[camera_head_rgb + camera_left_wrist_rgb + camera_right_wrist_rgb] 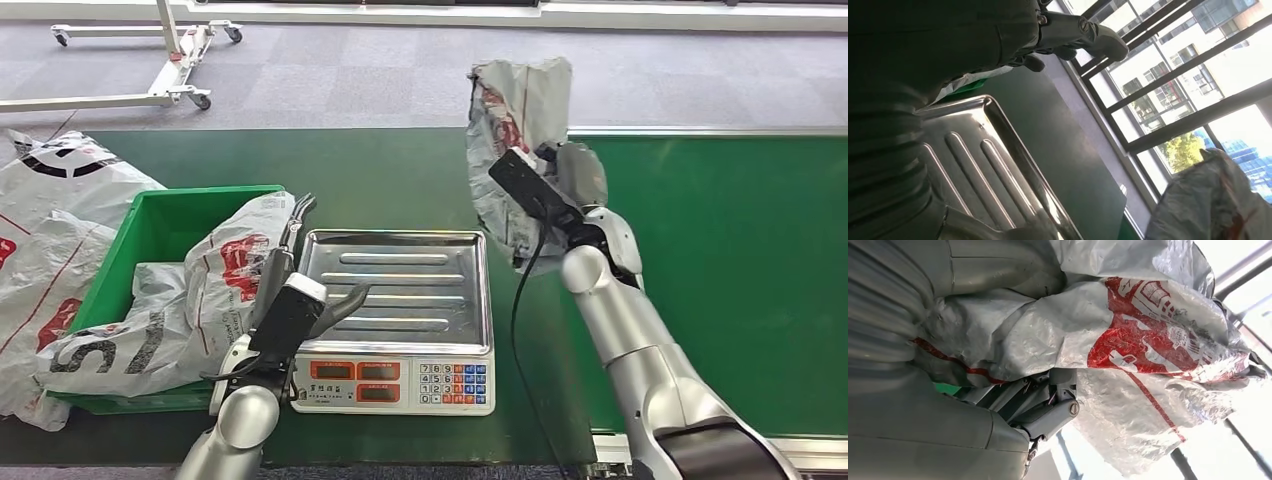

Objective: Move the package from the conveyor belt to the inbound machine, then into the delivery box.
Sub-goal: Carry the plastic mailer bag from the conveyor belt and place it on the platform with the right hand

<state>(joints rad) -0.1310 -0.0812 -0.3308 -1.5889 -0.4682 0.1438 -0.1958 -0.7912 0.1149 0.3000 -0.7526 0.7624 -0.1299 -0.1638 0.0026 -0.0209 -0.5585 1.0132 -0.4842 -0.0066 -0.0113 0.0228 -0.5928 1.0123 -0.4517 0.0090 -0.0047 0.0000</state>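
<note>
Steel tray: the tray [400,285] of the scale [392,383] is bare and serves here as the landmark; the scale is taken to be the inbound machine.
Left hand: the left hand [300,290] stands at the near-left corner of the tray, fingers apart and pointing up, holding nothing; in the left wrist view the left hand [1068,35] is likewise spread above the tray rim [1013,135].
Bin: the green bin [150,225] lies just left of the tray, with grey bags in it and over its rim; judged to be the delivery box.
Right hand: the right hand [575,185] is raised beyond the far-right corner of the tray and grips the package.
Package: the package [515,120], a grey poly bag with red print, hangs clear of the green belt [720,260], its long axis roughly upright; in the right wrist view the package [1128,340] is clamped between thumb and fingers.
Key relation: the tray lies toward the robot and to the left of the package; the right hand is the nearer and already carries it.
Step in hand: judged as carrying from belt to tray; the package has yet to be set down.
Risk: the loose lower end could catch the tray's far rim.
</note>
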